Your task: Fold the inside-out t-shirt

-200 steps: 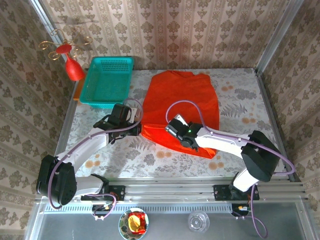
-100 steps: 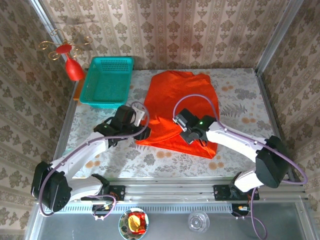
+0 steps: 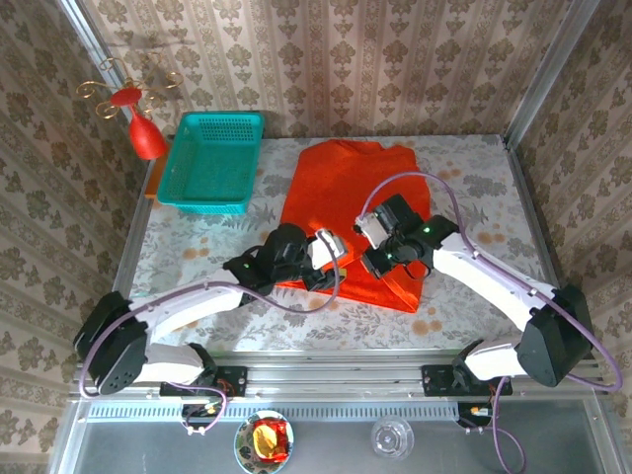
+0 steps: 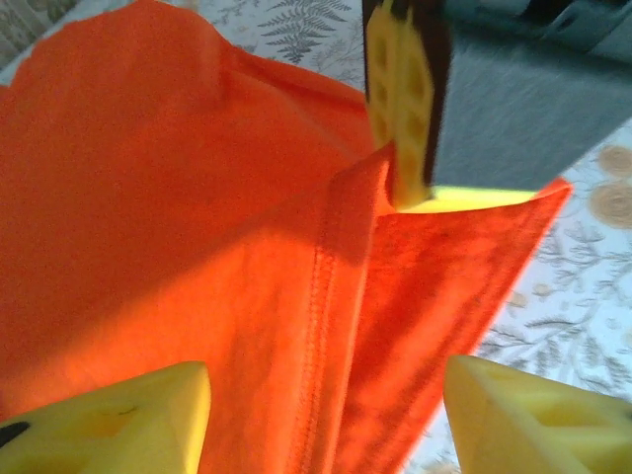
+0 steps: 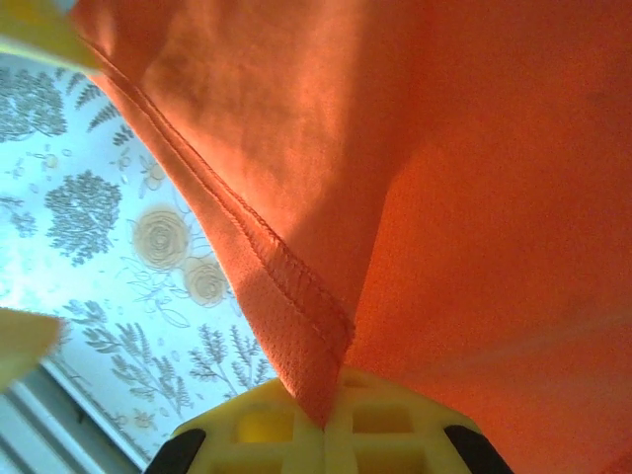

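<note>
Damask wallpaper surrounds a table [image 3: 474, 168] covered in a floral-print cloth. At far left a glossy red ornament [image 3: 146, 138] stands beside a teal mesh basket [image 3: 202, 205]. Right of them lies the inside-out t-shirt [image 3: 341, 188], soft matte orange-red fabric with its stitched seams showing. Its long axis runs from the near edge toward the far wall. The left gripper [image 3: 334, 265] hovers over the near hem with its yellow pads [image 4: 118, 415] apart (a second ago it was shut, at the shirt's left edge). The right gripper [image 3: 383, 259], higher than before, is clamped on a raised fold of hem.
</note>
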{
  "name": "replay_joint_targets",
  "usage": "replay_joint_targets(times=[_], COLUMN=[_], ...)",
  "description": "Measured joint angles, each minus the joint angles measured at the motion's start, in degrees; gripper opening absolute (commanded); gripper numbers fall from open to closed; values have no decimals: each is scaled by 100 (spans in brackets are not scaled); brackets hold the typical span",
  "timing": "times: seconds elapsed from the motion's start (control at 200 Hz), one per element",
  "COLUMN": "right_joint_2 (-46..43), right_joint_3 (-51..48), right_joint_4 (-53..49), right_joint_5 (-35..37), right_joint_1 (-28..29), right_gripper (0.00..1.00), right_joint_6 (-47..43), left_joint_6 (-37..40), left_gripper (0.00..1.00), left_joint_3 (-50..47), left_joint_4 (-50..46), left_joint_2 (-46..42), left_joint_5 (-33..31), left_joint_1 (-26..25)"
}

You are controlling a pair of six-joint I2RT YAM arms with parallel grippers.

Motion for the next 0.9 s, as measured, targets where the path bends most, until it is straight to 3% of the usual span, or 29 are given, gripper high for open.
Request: replay_joint_targets(times=[0.26,0.345,0.47,0.585,0.77,0.845,0.9], right_joint_2=[0,0,-2,-39,-138,-162,-181], right_joint_3=[0,0,0,-2,-2,-2,-2], right_joint_4=[15,13,13,-7,-28,-55,-57], right_joint_5=[-560,-640,-688,-682,-671,-660,-638], right_joint_1=[-247,-286,-310,-389,-468,-516,-535], right_gripper=[0,0,0,0,0,0,0], right_joint_6=[153,170,173,190,188,184,184], left_joint_6=[636,824,1263,1690,2059,2092,2142], left_gripper=[77,76,63,45,17,0,0], left_joint_3=[-160,-138,61,203,262,271,352], left_joint_4=[1335,1580,1738,1777,1718,1574,1335], left_joint_2=[901,1093,1394,1475,1467,1440,1419], left_joint_5=[-254,-367,-960,-1412,-1558,-1541,-1482], left_joint_1=[-24,-105,-345,-535,-579,-577,-570])
